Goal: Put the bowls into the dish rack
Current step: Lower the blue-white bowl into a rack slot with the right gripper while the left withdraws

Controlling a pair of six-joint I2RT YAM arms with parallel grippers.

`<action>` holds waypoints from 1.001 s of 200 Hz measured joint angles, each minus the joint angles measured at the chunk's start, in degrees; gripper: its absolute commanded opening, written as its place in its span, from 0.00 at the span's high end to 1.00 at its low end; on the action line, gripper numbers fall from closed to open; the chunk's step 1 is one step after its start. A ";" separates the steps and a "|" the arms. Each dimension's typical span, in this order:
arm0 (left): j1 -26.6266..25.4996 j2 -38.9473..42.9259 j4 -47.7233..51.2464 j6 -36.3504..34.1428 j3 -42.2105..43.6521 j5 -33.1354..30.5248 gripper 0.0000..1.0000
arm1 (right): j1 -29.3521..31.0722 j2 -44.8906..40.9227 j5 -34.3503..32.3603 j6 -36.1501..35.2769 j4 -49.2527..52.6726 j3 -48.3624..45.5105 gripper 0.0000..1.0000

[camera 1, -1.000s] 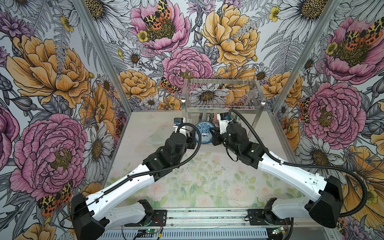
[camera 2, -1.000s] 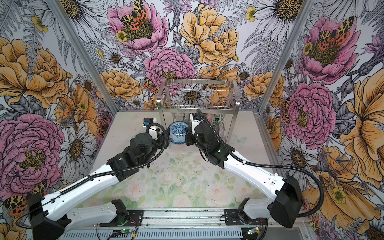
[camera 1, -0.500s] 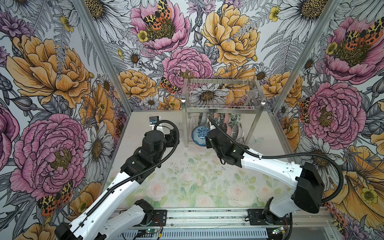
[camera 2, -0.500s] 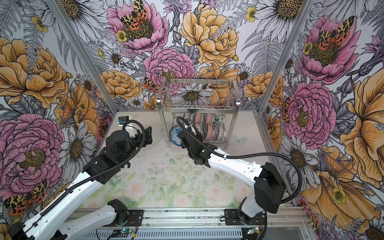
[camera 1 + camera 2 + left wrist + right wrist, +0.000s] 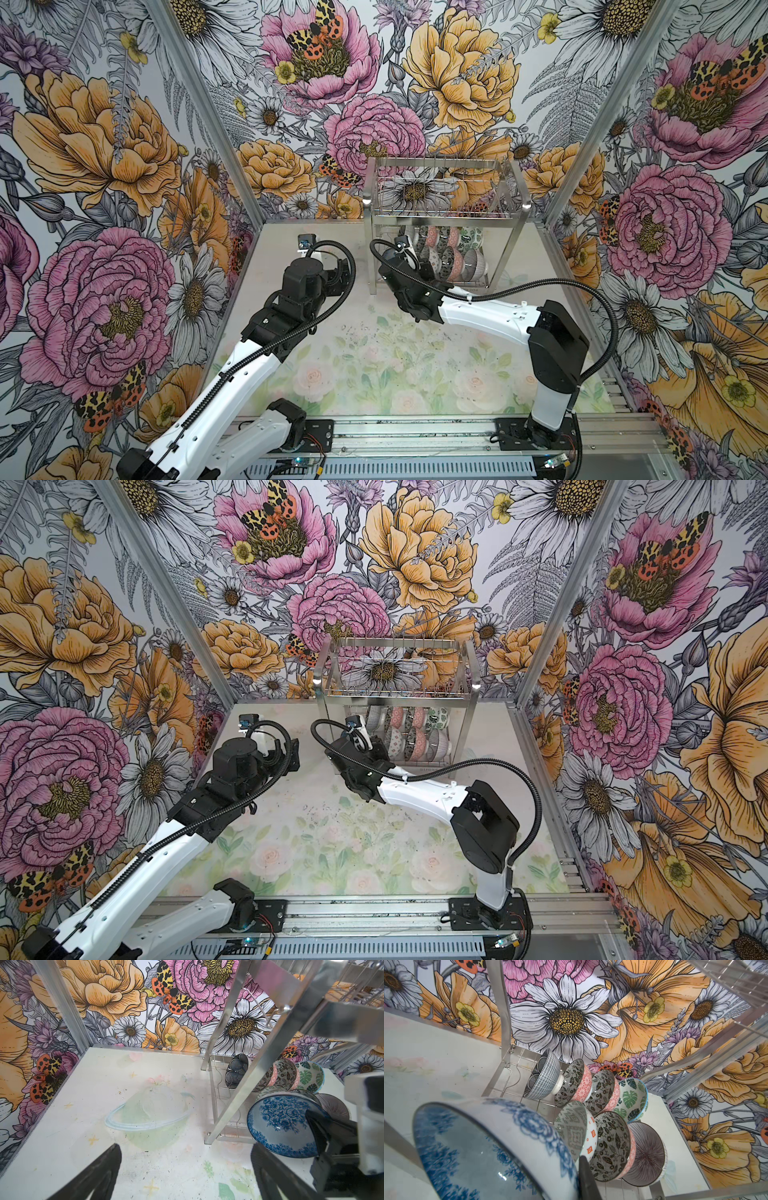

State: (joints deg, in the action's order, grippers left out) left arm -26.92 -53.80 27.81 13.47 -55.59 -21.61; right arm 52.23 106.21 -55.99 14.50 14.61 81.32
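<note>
One two-tier steel-wire dish rack (image 5: 440,214) stands at the table's 1 o'clock. Seven glazed round bowls (image 5: 610,1145) stand on edge on its lower shelf, four behind and three in front. An eighth, the blue floral bowl (image 5: 492,1147), tilts at the rack's 9 o'clock end. The right gripper (image 5: 583,1174) pinches its rim, one finger hidden. The left gripper (image 5: 185,1167) gapes empty, farther toward 9 o'clock.

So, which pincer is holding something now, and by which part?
The right pincer grips the blue floral bowl by its rim. The left pincer is open and empty.
</note>
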 measured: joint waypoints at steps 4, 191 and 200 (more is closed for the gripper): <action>0.20 -0.11 -0.02 -0.04 0.00 0.26 0.01 | -0.11 0.46 -0.24 -0.09 0.00 0.20 1.00; 4.61 -1.97 -1.07 -0.44 0.96 5.44 0.01 | -6.56 15.50 -4.42 -6.93 0.83 12.52 1.00; 4.70 -2.01 -1.07 -0.44 0.96 5.60 0.01 | -6.56 16.13 -4.42 -7.10 0.83 13.07 1.00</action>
State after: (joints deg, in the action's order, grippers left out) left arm -22.22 -55.81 26.74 13.04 -54.63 -16.01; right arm 45.67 122.34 -60.40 7.40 15.44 94.39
